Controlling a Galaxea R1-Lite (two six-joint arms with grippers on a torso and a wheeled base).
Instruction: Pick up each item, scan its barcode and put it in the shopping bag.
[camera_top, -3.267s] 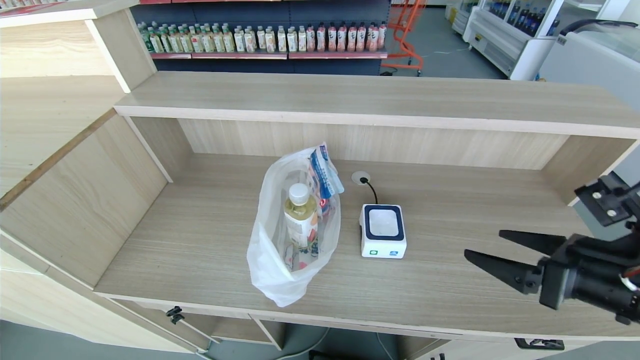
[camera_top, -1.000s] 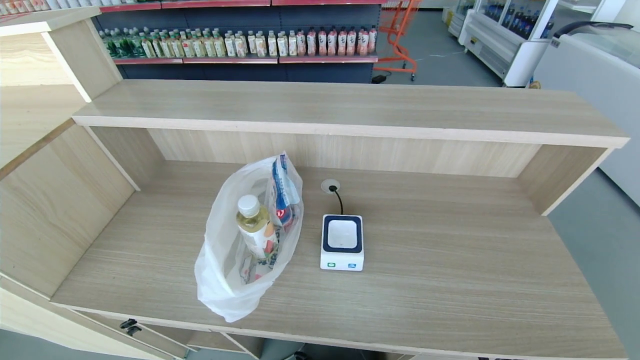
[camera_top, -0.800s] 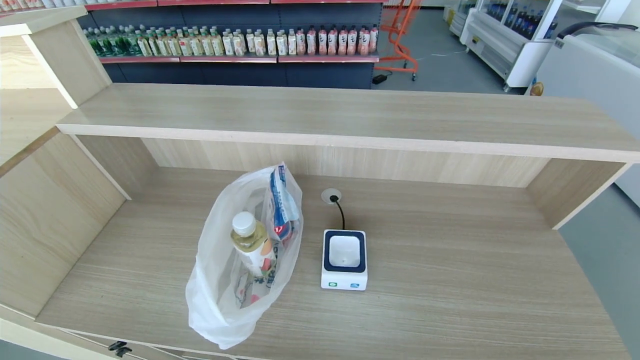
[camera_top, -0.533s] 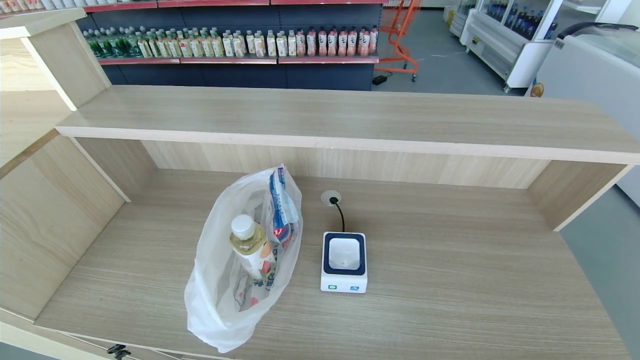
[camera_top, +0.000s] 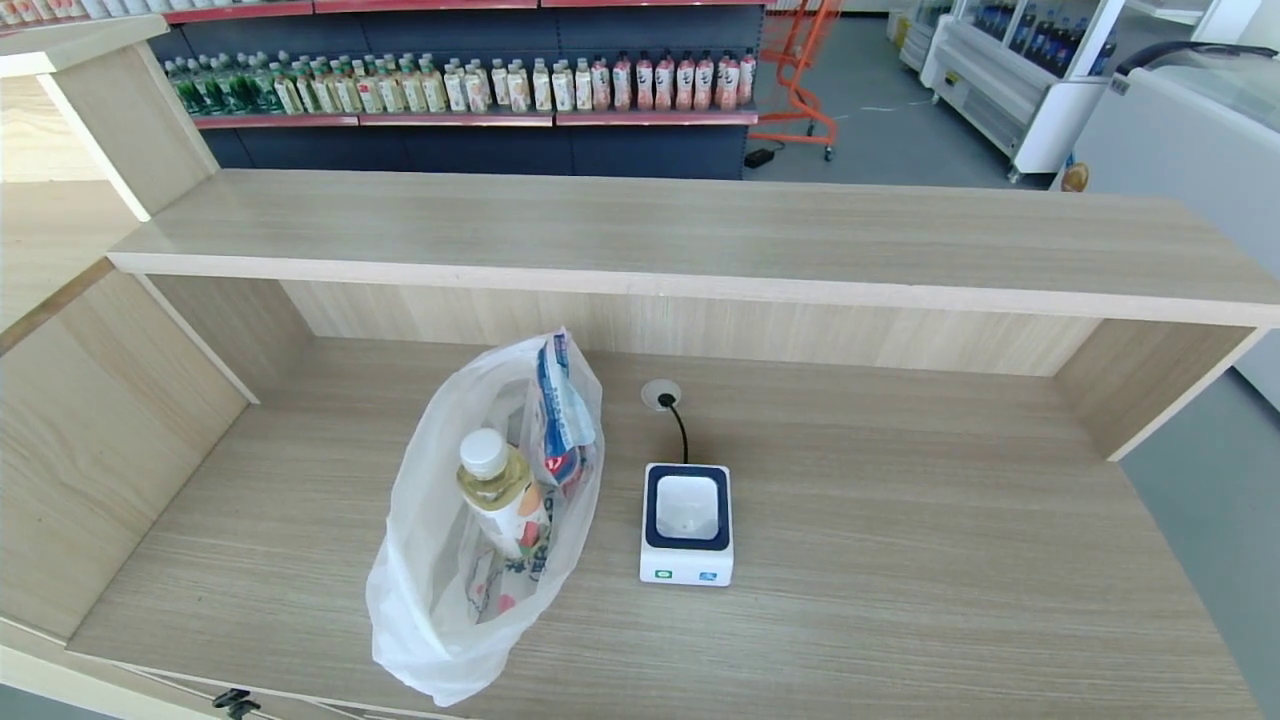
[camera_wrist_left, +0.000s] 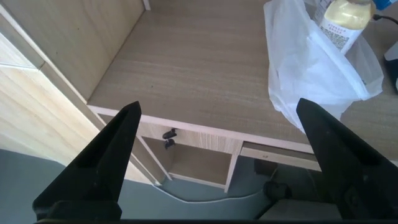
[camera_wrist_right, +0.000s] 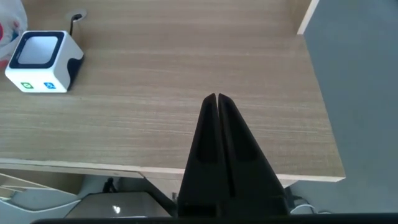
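The right gripper (camera_wrist_right: 216, 97) has drawn back from the bench's (camera_wrist_right: 186, 74) four o'clock side, its jaws now pressed together.

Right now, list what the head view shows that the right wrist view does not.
Head view only: the white-capped plastic bottle of yellow drink standing in the translucent white plastic shopping bag, and the raised wooden ledge. Right wrist view only: the black right end effector, shut. Both: the white box scanner with a dark-framed window, its black cable, the light wooden counter top, and an edge of the bag.
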